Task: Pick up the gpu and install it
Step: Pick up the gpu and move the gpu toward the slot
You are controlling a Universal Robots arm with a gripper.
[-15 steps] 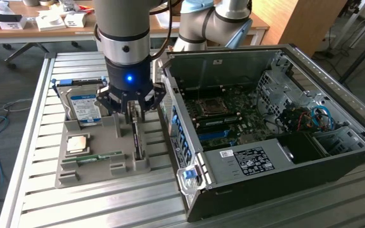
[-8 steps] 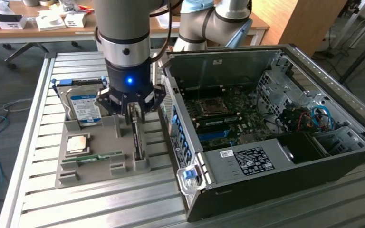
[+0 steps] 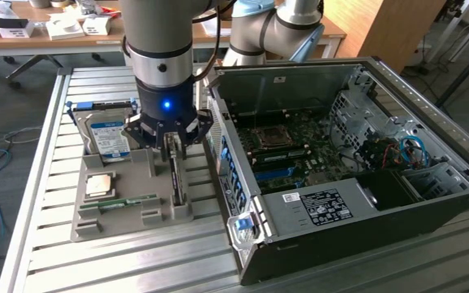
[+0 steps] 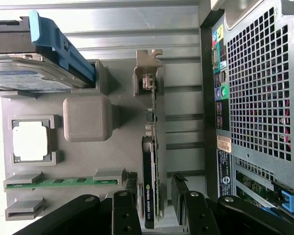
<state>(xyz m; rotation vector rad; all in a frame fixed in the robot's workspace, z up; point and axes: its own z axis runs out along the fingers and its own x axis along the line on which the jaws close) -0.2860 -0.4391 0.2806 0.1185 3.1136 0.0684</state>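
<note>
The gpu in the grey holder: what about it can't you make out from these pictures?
- Exterior view: the gpu stands edge-on, so its board face is unseen; the gripper covers one end.
- Wrist view: its underside edge is hidden by the card itself and the grey holder; its label print is too small to read.

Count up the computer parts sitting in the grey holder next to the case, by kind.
hard drive: 1
CPU: 1
memory stick: 1
gpu: 1
Total: 4
</note>
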